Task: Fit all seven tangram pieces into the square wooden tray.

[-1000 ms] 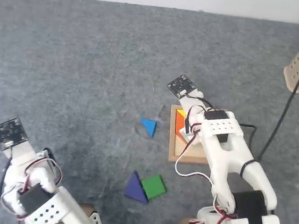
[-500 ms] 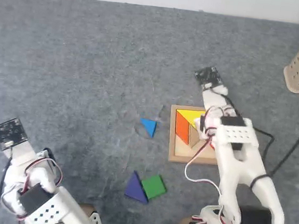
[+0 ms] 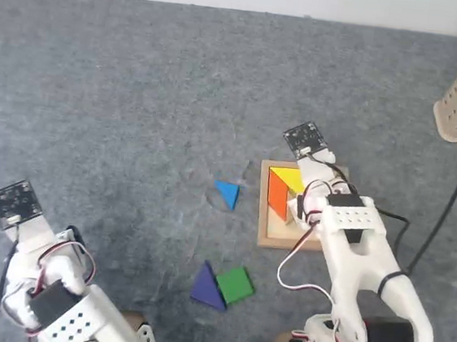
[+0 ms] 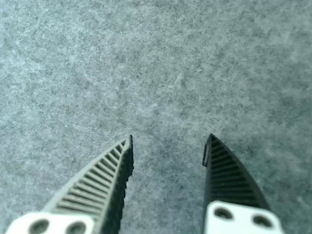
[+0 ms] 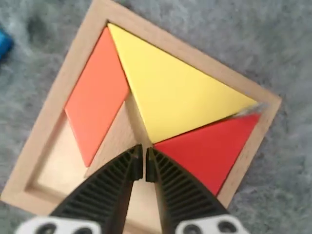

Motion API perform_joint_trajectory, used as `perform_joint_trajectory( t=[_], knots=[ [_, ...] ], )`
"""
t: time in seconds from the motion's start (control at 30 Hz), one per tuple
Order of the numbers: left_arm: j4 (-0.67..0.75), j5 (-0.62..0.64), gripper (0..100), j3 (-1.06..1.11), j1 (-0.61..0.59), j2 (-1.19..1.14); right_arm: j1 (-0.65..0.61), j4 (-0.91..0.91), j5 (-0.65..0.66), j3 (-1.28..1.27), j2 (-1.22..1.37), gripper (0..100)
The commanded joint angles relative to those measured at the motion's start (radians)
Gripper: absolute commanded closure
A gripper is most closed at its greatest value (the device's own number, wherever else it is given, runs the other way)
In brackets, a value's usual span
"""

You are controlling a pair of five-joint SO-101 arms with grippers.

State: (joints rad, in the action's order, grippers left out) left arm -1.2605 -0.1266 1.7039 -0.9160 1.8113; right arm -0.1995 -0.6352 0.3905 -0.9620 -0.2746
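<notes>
Right claw: tips together, empty, over tray.
Left claw: apart, empty.
Blue triangle: likely next; open wide before lowering.

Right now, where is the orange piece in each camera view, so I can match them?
High view: orange piece in the tray's left side.
Left wrist view: grey carpet beneath the left gripper.
Right wrist view: orange piece just beyond the right gripper.
Shared landmark: the yellow triangle touching it.
</notes>
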Motion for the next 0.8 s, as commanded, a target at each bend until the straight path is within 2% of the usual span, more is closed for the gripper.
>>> perform_joint_trajectory(
  t=[0.0, 0.27, 0.43, 0.57, 0.77],
  knots=[
    [-0.003, 0.009, 77, -0.019, 0.002, 0.011, -0.016, 0.031, 0.008, 0.005, -0.059, 99.1],
    [-0.003, 0.009, 77, -0.019, 0.002, 0.011, -0.016, 0.148, 0.008, 0.025, 0.025, 99.1],
    [-0.003, 0.009, 77, -0.019, 0.002, 0.011, -0.008, 0.145, -0.005, 0.054, 0.019, 99.1],
    [-0.003, 0.009, 77, -0.019, 0.002, 0.011, -0.008, 0.074, -0.078, 0.052, -0.054, 98.9],
    [-0.003, 0.009, 77, -0.019, 0.002, 0.011, -0.027, 0.016, -0.078, -0.025, -0.183, 98.9]
  ],
)
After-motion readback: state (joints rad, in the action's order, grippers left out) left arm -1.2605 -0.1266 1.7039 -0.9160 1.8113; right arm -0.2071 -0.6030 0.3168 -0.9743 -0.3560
